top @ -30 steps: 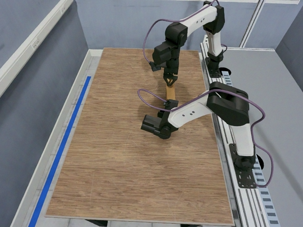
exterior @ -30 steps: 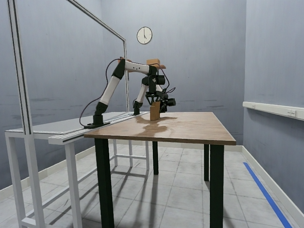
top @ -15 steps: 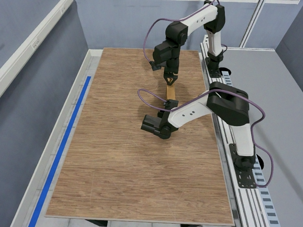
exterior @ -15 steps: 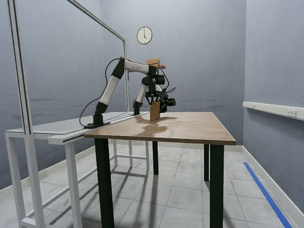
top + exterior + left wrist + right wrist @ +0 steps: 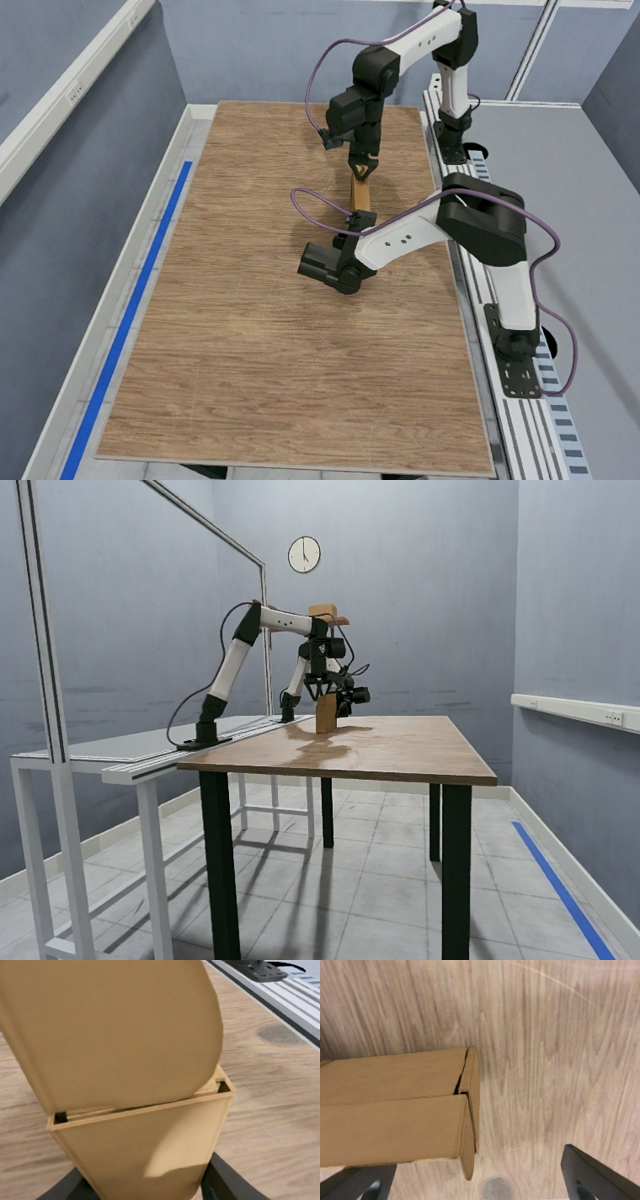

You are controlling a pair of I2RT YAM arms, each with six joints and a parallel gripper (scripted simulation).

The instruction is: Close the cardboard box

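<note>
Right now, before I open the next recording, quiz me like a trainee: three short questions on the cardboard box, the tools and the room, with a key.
1. True or false: the cardboard box lies flat on one of its two largest faces.
2. Which tool's fingers stand wider apart in its own wrist view?
a) left tool
b) right tool
3. Fill in: the floor tape is ____.

Key: 1 false; 2 b; 3 blue
</note>
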